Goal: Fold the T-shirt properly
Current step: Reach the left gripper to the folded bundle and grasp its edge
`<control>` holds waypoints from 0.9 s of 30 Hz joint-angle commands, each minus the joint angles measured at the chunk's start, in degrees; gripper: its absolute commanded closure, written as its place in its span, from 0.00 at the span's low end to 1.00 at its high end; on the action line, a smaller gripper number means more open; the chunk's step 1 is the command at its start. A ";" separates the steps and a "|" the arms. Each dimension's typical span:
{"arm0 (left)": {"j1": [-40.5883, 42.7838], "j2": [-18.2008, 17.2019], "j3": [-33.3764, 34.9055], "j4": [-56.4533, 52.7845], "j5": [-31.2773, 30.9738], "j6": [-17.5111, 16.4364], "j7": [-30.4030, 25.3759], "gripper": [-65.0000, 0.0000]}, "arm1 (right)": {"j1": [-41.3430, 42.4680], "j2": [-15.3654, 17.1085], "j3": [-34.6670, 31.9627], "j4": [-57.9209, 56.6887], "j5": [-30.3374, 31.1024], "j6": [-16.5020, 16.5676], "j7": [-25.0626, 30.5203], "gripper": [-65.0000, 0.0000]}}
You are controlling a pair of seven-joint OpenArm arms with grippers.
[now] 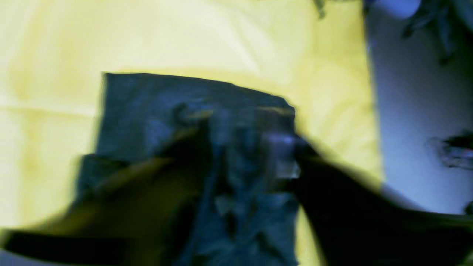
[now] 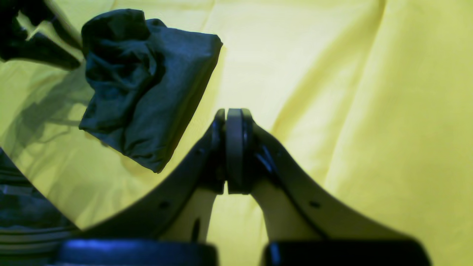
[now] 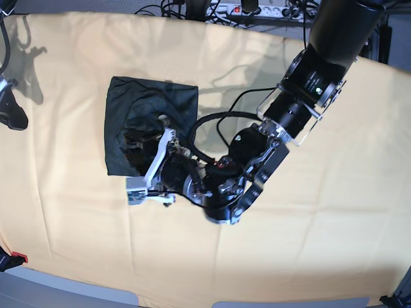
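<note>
T-shirt lies folded under the left gripper, jaws spread; right gripper pressed together, empty.

I see a yellow cloth covering the table, creased and brightly lit, with hard shadows near its far left corner. Cables and a power strip lie beyond the far edge. Grey floor shows below the near edge.

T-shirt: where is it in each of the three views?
Left wrist: T-shirt centre frame, blurred, running to the bottom edge.
Right wrist: upper left, a folded, bunched bundle.
Base: left of centre, under the left gripper.
Shared landmark: the yellow cloth beneath it, in all three.
</note>
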 commanded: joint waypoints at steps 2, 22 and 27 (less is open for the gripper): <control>-3.45 1.03 0.42 0.92 -0.48 -0.34 0.50 0.39 | 0.35 1.33 0.42 0.87 1.45 0.10 1.30 0.91; -6.54 -0.22 13.57 0.90 0.37 -0.34 8.94 0.56 | 0.35 1.33 0.42 0.87 1.45 0.10 1.30 0.91; -6.54 -0.22 13.60 0.90 7.98 -0.34 3.37 0.56 | 0.37 1.33 0.42 0.87 1.45 0.10 1.30 0.91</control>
